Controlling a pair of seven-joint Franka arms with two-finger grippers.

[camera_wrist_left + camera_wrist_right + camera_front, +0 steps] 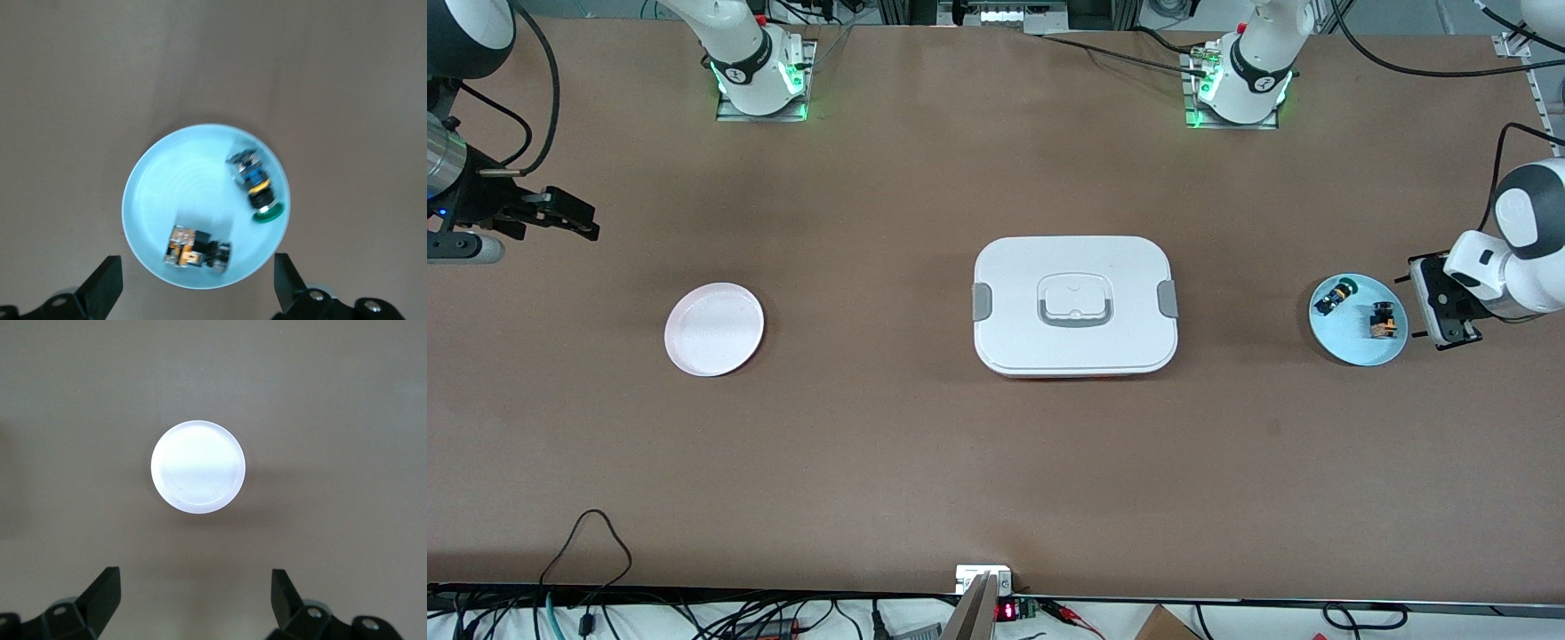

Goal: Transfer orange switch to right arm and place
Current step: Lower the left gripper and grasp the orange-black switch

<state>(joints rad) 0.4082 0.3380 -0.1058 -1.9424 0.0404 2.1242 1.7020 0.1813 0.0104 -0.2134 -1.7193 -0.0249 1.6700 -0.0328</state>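
Note:
The orange switch (1383, 322) lies on its side on a light blue plate (1347, 342) near the left arm's end of the table. It also shows in the left wrist view (190, 245), on the plate (180, 187). My left gripper (1437, 304) hangs open and empty over the table just beside that plate, toward the table's end; in its wrist view (197, 287) the switch lies just ahead of the gap between the fingers. My right gripper (576, 216) is open and empty above the right arm's end of the table, and it shows open in its wrist view (193, 597).
A small black part with a green cap (1336, 296) shares the blue plate (257, 190). A white lidded box (1074, 304) sits mid-table. An empty pale plate (714, 329) lies toward the right arm's end (198, 467).

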